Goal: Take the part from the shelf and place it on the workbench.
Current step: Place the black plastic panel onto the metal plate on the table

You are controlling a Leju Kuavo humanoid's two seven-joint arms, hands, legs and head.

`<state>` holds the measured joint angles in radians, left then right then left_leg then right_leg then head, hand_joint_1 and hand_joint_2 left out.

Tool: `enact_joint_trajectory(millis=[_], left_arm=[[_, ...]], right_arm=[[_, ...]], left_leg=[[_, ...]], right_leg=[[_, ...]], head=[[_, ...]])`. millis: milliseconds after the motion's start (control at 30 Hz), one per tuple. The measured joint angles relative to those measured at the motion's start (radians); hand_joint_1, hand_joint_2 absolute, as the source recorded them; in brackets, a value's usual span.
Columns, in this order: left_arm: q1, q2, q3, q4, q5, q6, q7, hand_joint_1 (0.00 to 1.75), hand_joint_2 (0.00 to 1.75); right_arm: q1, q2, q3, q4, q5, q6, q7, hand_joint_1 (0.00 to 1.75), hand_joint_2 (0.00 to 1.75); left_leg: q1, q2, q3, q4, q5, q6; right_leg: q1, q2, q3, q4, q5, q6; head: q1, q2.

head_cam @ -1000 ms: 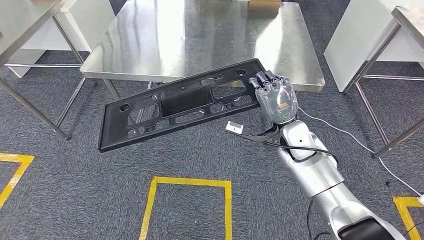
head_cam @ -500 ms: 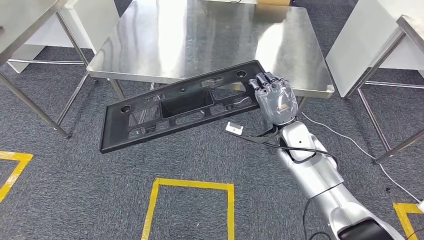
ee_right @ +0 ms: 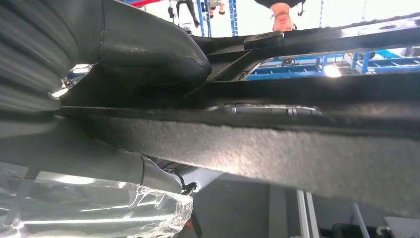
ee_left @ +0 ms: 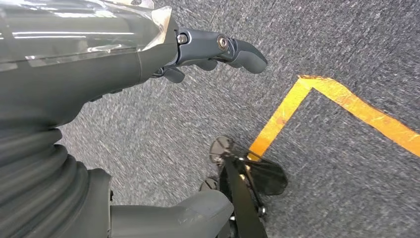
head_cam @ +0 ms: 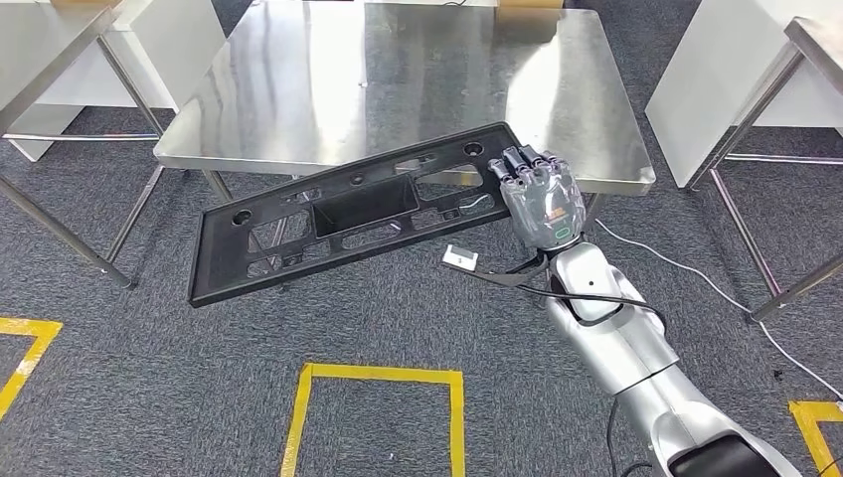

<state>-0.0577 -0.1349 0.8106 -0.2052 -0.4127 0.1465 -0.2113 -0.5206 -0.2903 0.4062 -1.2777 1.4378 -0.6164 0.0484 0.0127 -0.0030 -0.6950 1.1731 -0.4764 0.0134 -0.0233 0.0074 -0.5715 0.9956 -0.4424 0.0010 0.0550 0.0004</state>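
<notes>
Part: you hold the long black plastic panel in the air, near the front edge of the steel workbench; its far right end overlaps that edge, while the rest hangs over the carpet.
Long axis: it runs from the near left up to the far right, tilted, left end lower. The whole length lies to the left of your grip.
Right hand: its fingers are curled over the panel's right end, clasping it; the right wrist view shows the thumb pressed against the underside.
Left hand: it hangs low over the carpet, holding nothing, fingers loosely bent and apart. It is well apart from the panel, so the right arm does the work.
Coming move: you likely need to carry the panel farther and higher so the free left end clears the bench edge before lowering.
In the way: the workbench's front edge and left leg sit close to the drooping span.
Around: white cabinets to the right, another steel table on the left, yellow floor tape near you, a loose cable on the carpet.
</notes>
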Motion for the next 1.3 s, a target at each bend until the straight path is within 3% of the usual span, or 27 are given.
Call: enact_joint_trajectory(millis=[67, 100, 233, 300, 367, 400, 433, 500, 567, 633, 733, 800, 867, 900, 933, 967, 1033, 1100, 1233, 1300], left_arm=[[-0.001, 0.001, 0.000, 0.000, 0.000, -0.001, 0.000, 0.00, 1.75], [-0.001, 0.001, 0.000, 0.000, -0.001, -0.001, 0.000, 0.00, 1.75], [0.000, 0.000, 0.001, 0.000, -0.001, -0.003, 0.000, 0.00, 1.75], [-0.001, -0.001, 0.002, 0.000, -0.001, -0.004, 0.000, 0.00, 1.75], [-0.001, 0.000, 0.003, 0.000, -0.001, -0.008, 0.001, 0.00, 1.75], [0.000, 0.000, 0.004, 0.000, 0.000, -0.010, 0.002, 0.00, 1.75], [0.000, -0.001, 0.004, 0.000, 0.001, -0.011, 0.002, 0.00, 1.75], [0.001, -0.002, 0.005, 0.000, 0.003, -0.013, 0.004, 0.00, 1.75], [0.002, -0.003, 0.006, 0.000, 0.004, -0.014, 0.005, 0.00, 1.75], [0.001, -0.002, 0.008, 0.000, 0.005, -0.014, 0.005, 0.00, 1.75], [0.001, -0.001, 0.010, -0.001, 0.005, -0.015, 0.005, 0.00, 1.75], [0.000, 0.000, 0.011, -0.001, 0.005, -0.015, 0.005, 0.00, 1.75], [0.001, -0.001, 0.013, -0.001, 0.005, -0.015, 0.005, 0.00, 1.75], [0.003, -0.001, 0.014, -0.001, 0.005, -0.015, 0.005, 0.00, 1.75], [0.004, -0.001, 0.016, -0.001, 0.005, -0.015, 0.005, 0.00, 1.75], [0.004, 0.000, 0.017, -0.001, 0.005, -0.015, 0.005, 0.00, 1.75], [0.005, 0.001, 0.019, -0.001, 0.005, -0.015, 0.005, 0.00, 1.75], [0.005, 0.002, 0.020, -0.001, 0.003, -0.015, 0.005, 0.00, 1.75], [0.004, 0.003, 0.021, -0.001, 0.002, -0.015, 0.004, 0.00, 1.75], [0.004, 0.003, 0.022, -0.001, 0.002, -0.015, 0.004, 0.00, 1.75]], right_arm=[[-0.001, 0.001, 0.001, 0.000, 0.000, 0.002, 0.001, 1.75, 1.75], [-0.002, 0.001, 0.001, 0.001, 0.000, 0.003, 0.002, 1.75, 1.75], [-0.005, 0.000, -0.001, 0.003, -0.001, 0.006, 0.006, 1.75, 1.75], [-0.009, -0.002, -0.004, 0.006, -0.004, 0.005, 0.006, 1.75, 1.75], [-0.012, -0.003, -0.005, 0.013, -0.009, 0.004, 0.005, 1.75, 1.75], [-0.012, -0.003, -0.005, 0.018, -0.012, 0.004, 0.004, 1.75, 1.75], [-0.012, -0.003, -0.005, 0.022, -0.013, 0.003, 0.002, 1.75, 1.75], [-0.013, -0.002, -0.005, 0.029, -0.015, 0.002, -0.003, 1.75, 1.75], [-0.018, 0.000, -0.003, 0.036, -0.017, 0.001, -0.008, 1.75, 1.75], [-0.024, 0.002, -0.001, 0.044, -0.020, 0.000, -0.010, 1.75, 1.75], [-0.035, 0.004, 0.001, 0.052, -0.022, -0.001, -0.010, 1.75, 1.75], [-0.042, 0.006, 0.002, 0.056, -0.021, -0.001, -0.011, 1.75, 1.75], [-0.046, 0.009, 0.004, 0.061, -0.022, -0.001, -0.011, 1.75, 1.75], [-0.047, 0.011, 0.005, 0.064, -0.023, -0.001, -0.011, 1.75, 1.75], [-0.047, 0.013, 0.006, 0.067, -0.023, -0.001, -0.011, 1.75, 1.75], [-0.047, 0.014, 0.007, 0.070, -0.024, -0.001, -0.012, 1.75, 1.75], [-0.048, 0.016, 0.008, 0.073, -0.024, -0.001, -0.013, 1.75, 1.75], [-0.053, 0.018, 0.008, 0.077, -0.027, -0.001, -0.014, 1.75, 1.75], [-0.060, 0.019, 0.010, 0.083, -0.034, -0.001, -0.013, 1.75, 1.75], [-0.065, 0.020, 0.012, 0.086, -0.035, -0.001, -0.013, 1.75, 1.75]], left_leg=[[-0.004, 0.000, 0.057, -0.126, 0.054, 0.009], [-0.007, -0.001, 0.070, -0.155, 0.060, 0.014], [-0.012, 0.001, 0.086, -0.177, 0.058, 0.039], [-0.009, 0.001, 0.102, -0.190, 0.060, 0.052], [-0.012, 0.000, 0.107, -0.191, 0.055, 0.059], [-0.013, 0.000, 0.110, -0.191, 0.051, 0.060], [-0.014, -0.001, 0.114, -0.190, 0.047, 0.060], [-0.015, -0.004, 0.127, -0.190, 0.036, 0.056], [-0.018, -0.005, 0.138, -0.187, 0.023, 0.047], [-0.021, -0.005, 0.142, -0.185, 0.013, 0.037], [-0.017, -0.003, 0.145, -0.175, -0.004, 0.021], [-0.012, -0.002, 0.113, -0.100, -0.041, 0.007], [-0.005, -0.001, 0.032, 0.040, -0.092, -0.005], [-0.002, 0.000, -0.008, 0.096, -0.103, -0.009], [-0.001, 0.000, -0.033, 0.119, -0.094, -0.010], [0.000, 0.000, -0.038, 0.101, -0.063, -0.009], [-0.001, 0.000, 0.006, -0.034, 0.034, 0.001], [-0.007, -0.001, 0.056, -0.148, 0.082, 0.015], [-0.015, 0.000, 0.081, -0.184, 0.070, 0.045], [-0.013, -0.001, 0.100, -0.193, 0.067, 0.057]], right_leg=[[0.005, 0.002, 0.006, 0.000, -0.008, 0.008], [0.008, 0.003, 0.007, 0.000, -0.010, 0.013], [0.011, 0.001, 0.003, 0.011, -0.024, 0.033], [0.011, -0.002, -0.039, 0.095, -0.060, 0.031], [0.010, -0.002, -0.120, 0.233, -0.107, 0.027], [0.010, -0.002, -0.151, 0.279, -0.116, 0.030], [0.010, -0.002, -0.164, 0.287, -0.108, 0.036], [0.010, -0.004, -0.122, 0.180, -0.044, 0.053], [0.011, -0.009, -0.056, 0.040, 0.018, 0.056], [0.013, -0.010, -0.030, -0.008, 0.032, 0.041], [0.008, -0.006, -0.019, -0.014, 0.024, 0.016], [0.001, -0.005, -0.004, -0.019, 0.017, 0.000], [0.003, -0.005, 0.007, -0.019, 0.007, -0.011], [0.004, -0.004, 0.012, -0.019, 0.002, -0.012], [0.004, -0.003, 0.018, -0.019, -0.004, -0.012], [0.004, -0.001, 0.027, -0.019, -0.011, -0.010], [0.004, 0.002, 0.048, -0.020, -0.026, -0.005], [0.010, 0.003, 0.061, -0.020, -0.041, 0.005], [0.016, 0.004, 0.067, -0.003, -0.048, 0.029], [0.016, 0.002, 0.032, 0.065, -0.071, 0.032]], head=[[0.001, 0.000], [0.001, 0.000], [0.002, 0.000], [0.003, 0.000], [0.003, 0.000], [0.003, 0.000], [0.003, 0.000], [0.003, 0.000], [0.003, 0.000], [0.002, 0.000], [0.001, 0.000], [-0.002, 0.000], [-0.005, 0.000], [-0.005, 0.000], [-0.005, 0.000], [-0.005, 0.000], [-0.005, 0.000], [-0.004, 0.000], [-0.004, 0.000], [-0.003, 0.000]])
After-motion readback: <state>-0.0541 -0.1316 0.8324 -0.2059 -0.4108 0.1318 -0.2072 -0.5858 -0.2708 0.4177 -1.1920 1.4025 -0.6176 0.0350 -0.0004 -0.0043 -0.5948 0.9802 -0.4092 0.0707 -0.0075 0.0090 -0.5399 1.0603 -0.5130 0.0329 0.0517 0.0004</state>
